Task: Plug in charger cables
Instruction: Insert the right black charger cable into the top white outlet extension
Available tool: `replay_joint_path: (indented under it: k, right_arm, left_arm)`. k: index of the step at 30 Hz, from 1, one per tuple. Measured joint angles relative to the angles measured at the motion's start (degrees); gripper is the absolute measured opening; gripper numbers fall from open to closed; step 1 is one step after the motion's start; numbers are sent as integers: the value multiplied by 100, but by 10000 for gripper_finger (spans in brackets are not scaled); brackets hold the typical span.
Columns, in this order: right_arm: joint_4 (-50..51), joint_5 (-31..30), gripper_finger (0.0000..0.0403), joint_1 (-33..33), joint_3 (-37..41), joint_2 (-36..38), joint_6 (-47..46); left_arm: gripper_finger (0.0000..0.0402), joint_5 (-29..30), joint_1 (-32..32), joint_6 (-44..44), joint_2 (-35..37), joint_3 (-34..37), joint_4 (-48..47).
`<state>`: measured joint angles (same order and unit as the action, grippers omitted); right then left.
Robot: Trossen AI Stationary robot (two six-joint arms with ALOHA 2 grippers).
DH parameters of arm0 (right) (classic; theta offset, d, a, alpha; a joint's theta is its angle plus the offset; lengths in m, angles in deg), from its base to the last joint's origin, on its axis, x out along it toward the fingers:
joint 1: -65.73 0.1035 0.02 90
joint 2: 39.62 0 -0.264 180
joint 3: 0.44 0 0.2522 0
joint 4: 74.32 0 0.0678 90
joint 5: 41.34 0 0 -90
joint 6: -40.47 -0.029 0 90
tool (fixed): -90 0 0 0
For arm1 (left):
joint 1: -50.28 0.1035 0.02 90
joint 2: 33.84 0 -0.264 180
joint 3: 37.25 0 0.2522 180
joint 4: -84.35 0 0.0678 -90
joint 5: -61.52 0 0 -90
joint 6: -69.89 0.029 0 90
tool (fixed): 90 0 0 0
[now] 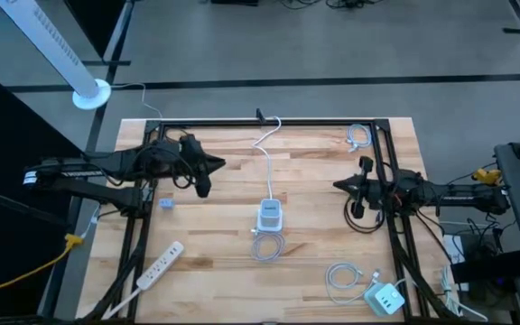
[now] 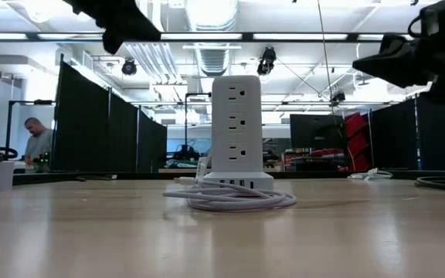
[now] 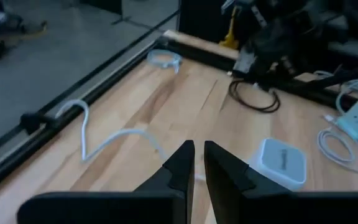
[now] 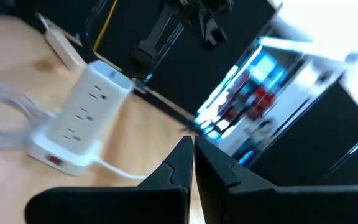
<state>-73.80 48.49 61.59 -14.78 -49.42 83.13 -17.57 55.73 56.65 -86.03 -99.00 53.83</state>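
Bare wooden table (image 2: pixel 222 239) fills the foreground of the low view, and behind it a white tower power strip (image 2: pixel 238 133) is seen standing upright near the table's middle. A coiled white charger cable (image 2: pixel 234 199) is lying in front of the tower's base, touching it. From the tower's far side its own white cord (image 1: pixel 266 149) is run to the far edge of the table.

From above, a second white cable (image 1: pixel 343 280) is seen lying in a loose loop near the front right corner, just beside a small white charger block (image 1: pixel 385 298). A third small white coil (image 1: pixel 358 136) is placed at the far right corner. A black cable loop (image 1: pixel 361 219) is seen on the table under the right arm. A long flat power strip (image 1: pixel 159 264) lies near the front left corner, and a small blue-grey block (image 1: pixel 167 204) sits near the left edge.

The left gripper (image 1: pixel 202 188) is held above the left side of the table, its fingers (image 3: pixel 182 163) nearly together with only a thin gap, and nothing is gripped. The right gripper (image 1: pixel 357 209) is held above the right side, its fingers (image 4: pixel 182 158) pressed together on nothing. Neither gripper is touching a cable.

A person (image 2: pixel 37 140) is seen in the room beyond the table.
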Motion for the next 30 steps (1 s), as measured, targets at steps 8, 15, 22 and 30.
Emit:
replay_joint_path:
  k: [8,15,22,30]
  right_arm:
    - [-1695,299,0,0,0,-126,-3628]
    - [-2201,-1225,0,-31,4,-278,-7370]
    - [-711,1342,0,-1,-687,-1151,-7337]
    - [1097,1793,0,72,-2319,-2881,-8624]
  left_arm:
    - [25,-103,0,1052,147,16,1266]
    - [25,-883,0,1420,205,183,2566]
    - [25,-1592,0,1191,398,567,4004]
    - [25,-1536,0,799,416,558,4076]
